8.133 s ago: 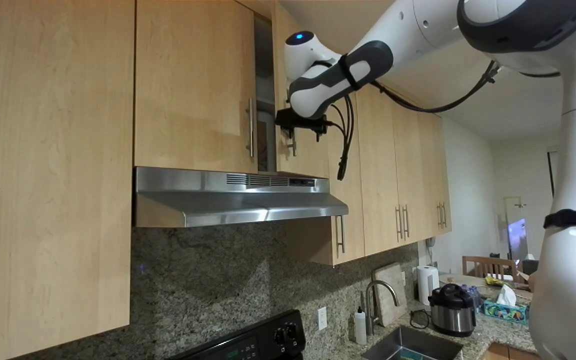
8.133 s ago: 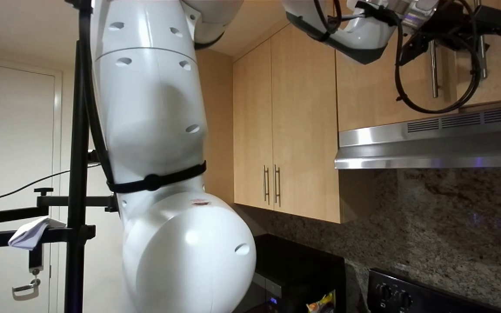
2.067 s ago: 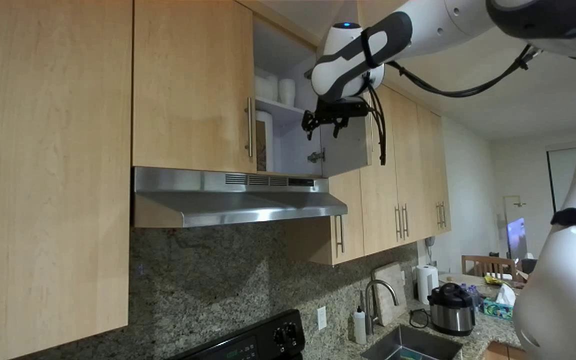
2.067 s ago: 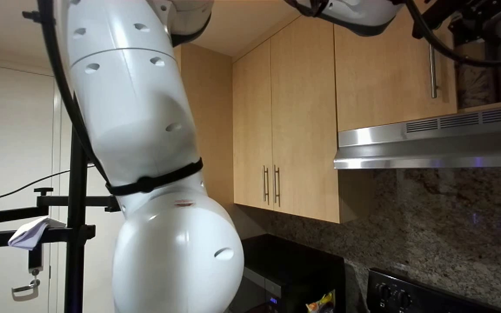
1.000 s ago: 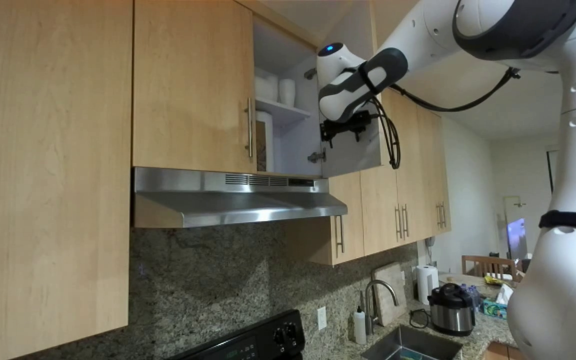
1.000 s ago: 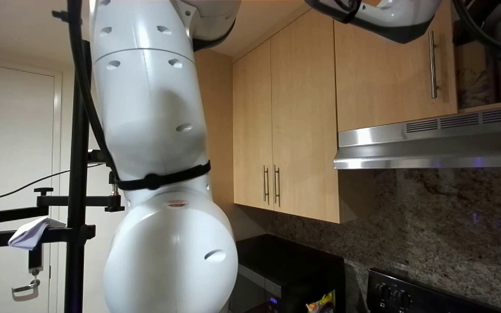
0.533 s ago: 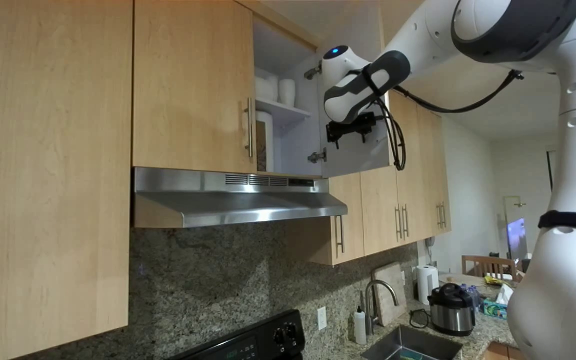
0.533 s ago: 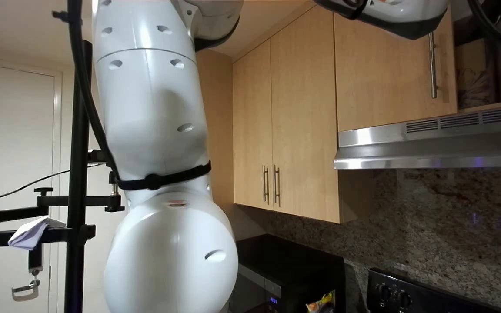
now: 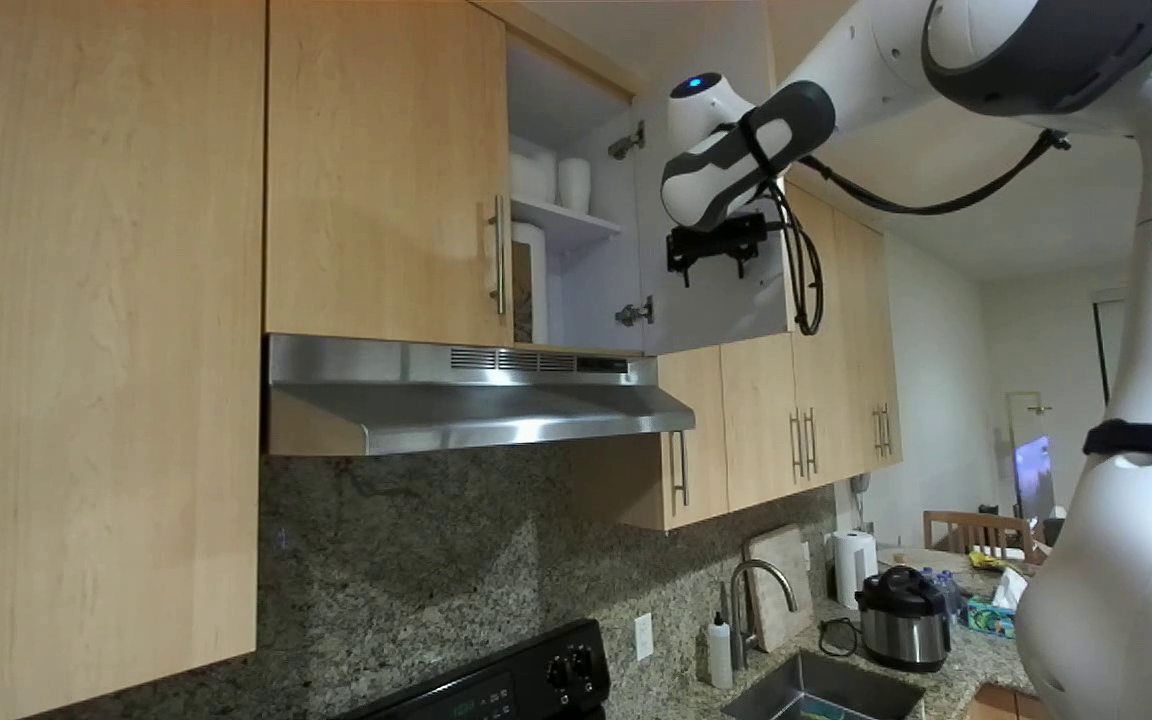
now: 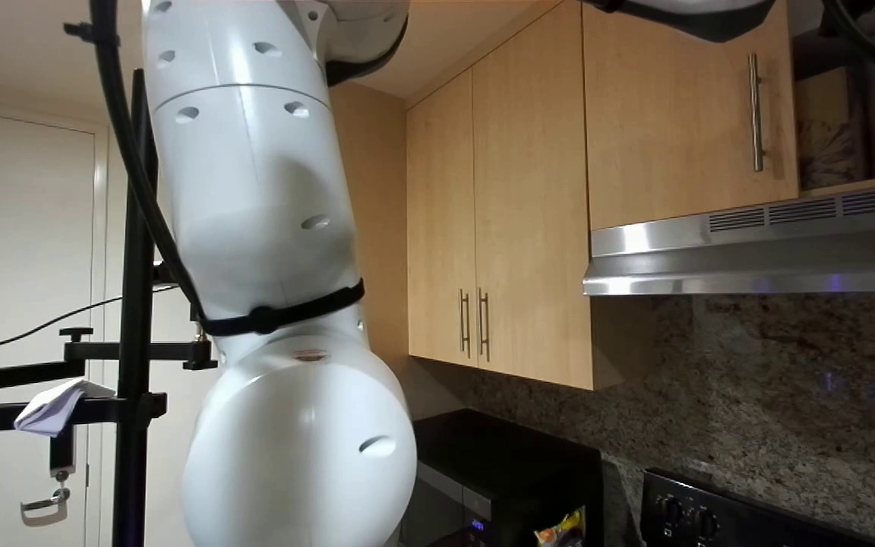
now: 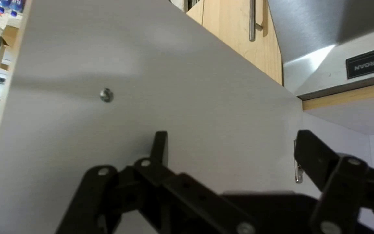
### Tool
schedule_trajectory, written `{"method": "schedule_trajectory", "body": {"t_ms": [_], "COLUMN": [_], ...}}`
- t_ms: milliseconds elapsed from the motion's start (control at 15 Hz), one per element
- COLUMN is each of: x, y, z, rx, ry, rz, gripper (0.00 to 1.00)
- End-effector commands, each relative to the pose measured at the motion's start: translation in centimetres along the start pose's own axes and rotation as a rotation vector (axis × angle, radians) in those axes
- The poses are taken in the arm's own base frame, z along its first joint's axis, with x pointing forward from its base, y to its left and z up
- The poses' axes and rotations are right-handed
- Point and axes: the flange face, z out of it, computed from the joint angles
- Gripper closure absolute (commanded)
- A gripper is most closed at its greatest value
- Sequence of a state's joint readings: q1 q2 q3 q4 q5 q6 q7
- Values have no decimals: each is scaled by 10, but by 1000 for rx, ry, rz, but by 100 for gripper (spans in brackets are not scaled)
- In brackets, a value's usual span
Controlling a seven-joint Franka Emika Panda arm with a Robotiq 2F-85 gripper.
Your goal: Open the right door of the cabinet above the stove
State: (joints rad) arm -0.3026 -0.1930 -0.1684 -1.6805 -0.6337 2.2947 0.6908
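Above the long stainless-steel range hood (image 9: 481, 395), the flat, maple-edged right door (image 9: 711, 312) stands wide open, pale grey inside, black jointed fingers (image 11: 315, 156) spread apart before it, white round vessels (image 9: 574, 187) shelved over the hood

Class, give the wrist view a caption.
Open black two-fingered gripper in front of the flat grey inside of the open maple-edged right cabinet door.

Can't see part of the right door (image 9: 711, 325) behind the gripper (image 9: 714, 277) and arm (image 9: 726, 185) in an exterior view. Can't follow the cabinet (image 10: 688, 144) past the right edge in an exterior view. Can see little of the stove (image 9: 536, 675) above the lower edge in both exterior views; can't read its green readout (image 9: 463, 709). Can barely make out blurred bottles (image 11: 16, 4) cut off in the wrist view.
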Motion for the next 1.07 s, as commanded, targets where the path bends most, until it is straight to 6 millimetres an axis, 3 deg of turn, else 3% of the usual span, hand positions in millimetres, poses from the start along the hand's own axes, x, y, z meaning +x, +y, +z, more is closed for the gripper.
{"method": "schedule_trajectory", "body": {"t_ms": [0, 1000], "x": [1, 19], "y": [24, 95], "z": [-10, -2], "rx": [46, 127], "ry": [-23, -92], "rz": [4, 30], "gripper": [0, 0]}}
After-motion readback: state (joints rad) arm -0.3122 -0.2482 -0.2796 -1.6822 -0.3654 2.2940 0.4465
